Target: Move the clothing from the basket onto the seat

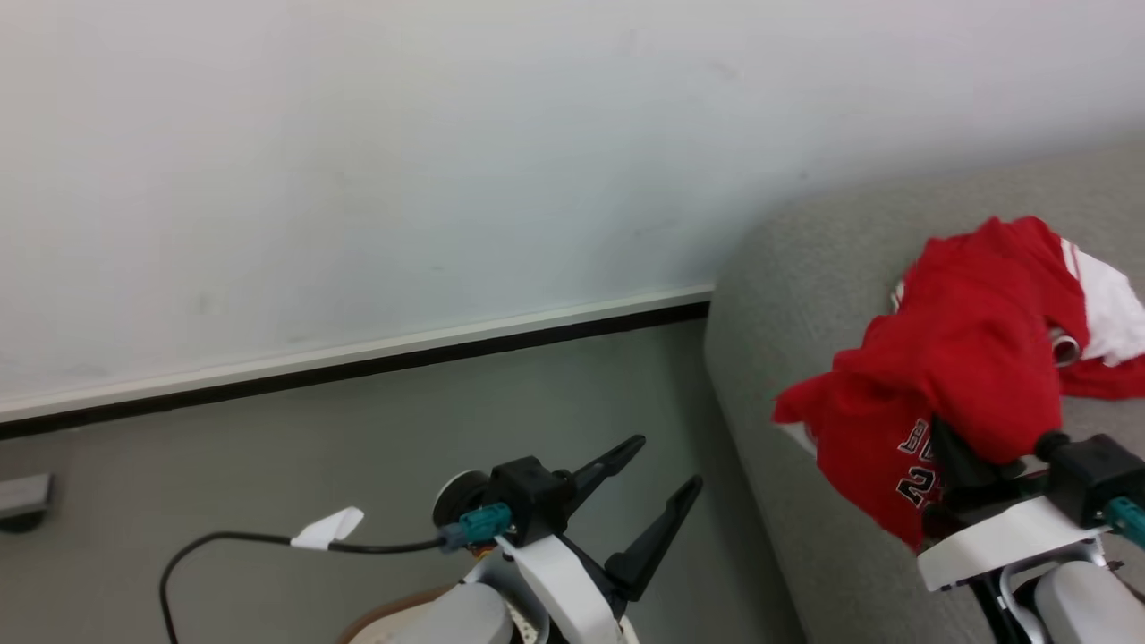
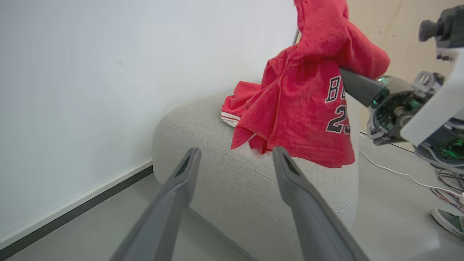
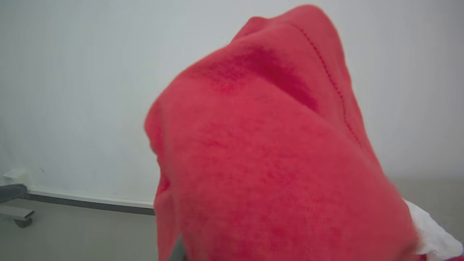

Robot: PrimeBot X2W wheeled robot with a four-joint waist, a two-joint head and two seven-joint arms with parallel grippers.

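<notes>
Clothing (image 1: pixel 966 358) drapes over the right gripper (image 1: pixel 971 465) at the seat (image 1: pixel 805 295), hiding its fingertips, which are shut on it; the left gripper (image 1: pixel 665 461) is spread, empty.

The left gripper (image 1: pixel 664 465) sits low in the head view, left of centre. Its two dark fingers (image 1: pixel 660 534) are spread wide apart, point up and to the right, and hold nothing. Its white wrist (image 1: pixel 559 577) slants up from the bottom edge. The right gripper (image 1: pixel 979 438) is at the lower right on its own white wrist (image 1: pixel 1002 537). One dark finger (image 2: pixel 357 85) shows near its base, but the tips are covered by the clothing they grip.
</notes>
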